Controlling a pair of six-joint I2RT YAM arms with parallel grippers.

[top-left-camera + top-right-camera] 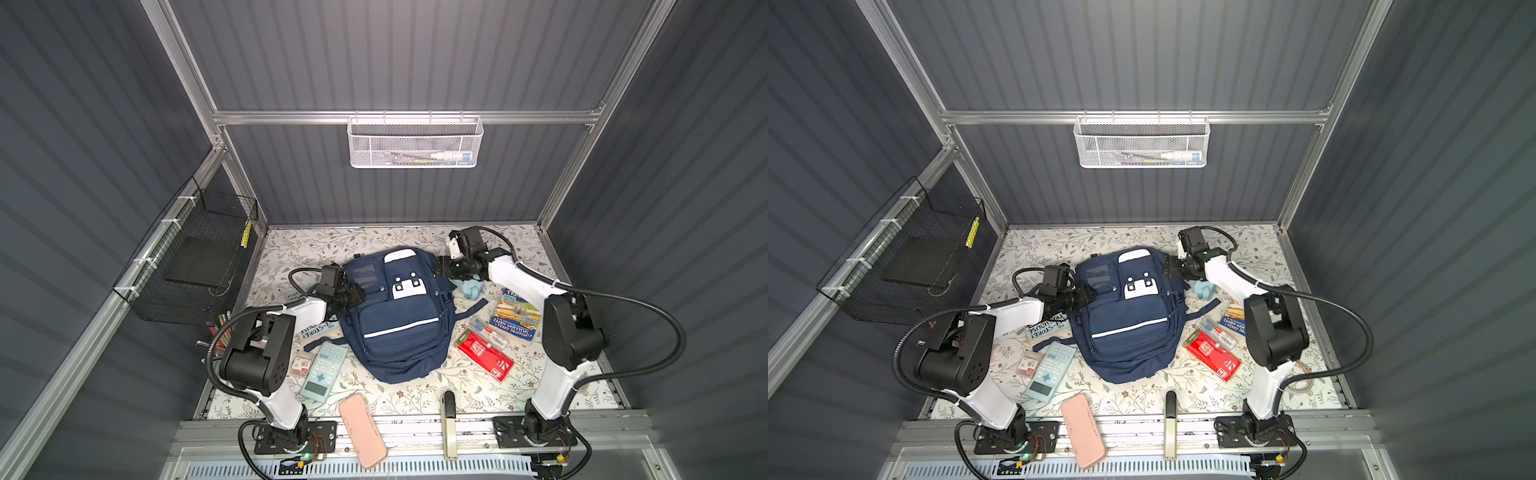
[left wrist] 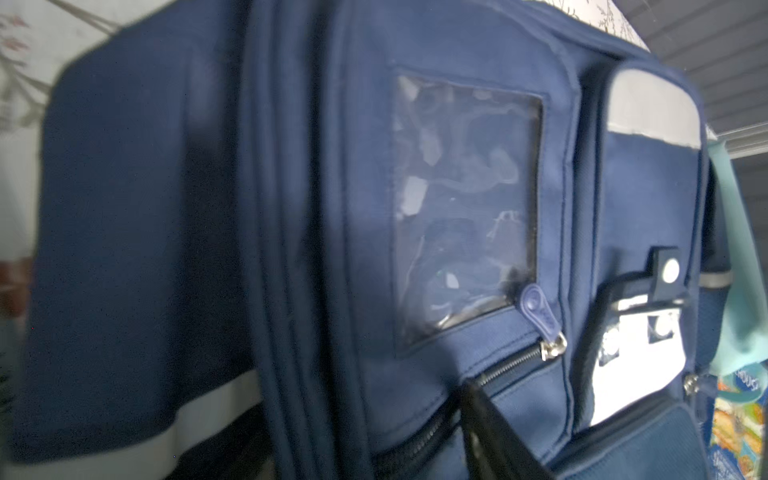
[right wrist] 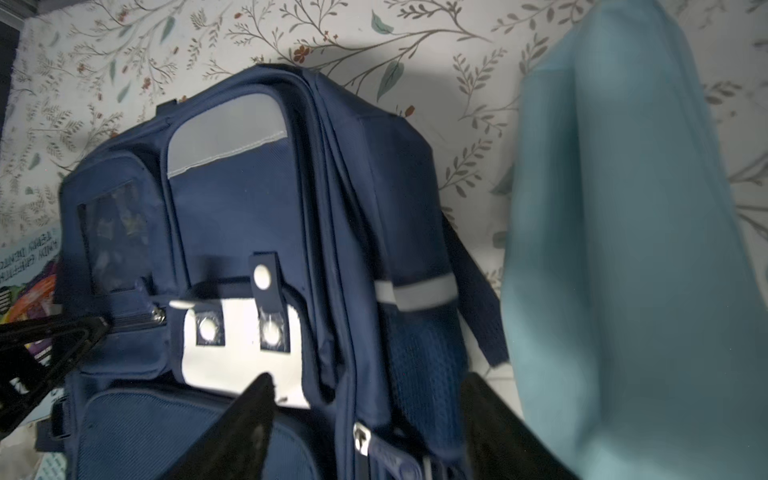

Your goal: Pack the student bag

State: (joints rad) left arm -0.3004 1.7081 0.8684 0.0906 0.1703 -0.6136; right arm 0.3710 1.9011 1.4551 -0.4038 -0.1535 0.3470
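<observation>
The student bag (image 1: 399, 316) lies flat in the middle of the table (image 1: 415, 397), front up, its long way running far to near. The left gripper (image 1: 358, 293) is at its left side and the right gripper (image 1: 437, 266) at its right side, both by the top half. The right claw's fingers stand apart around the bag's edge. The left claw's fingers stand apart too.
</observation>
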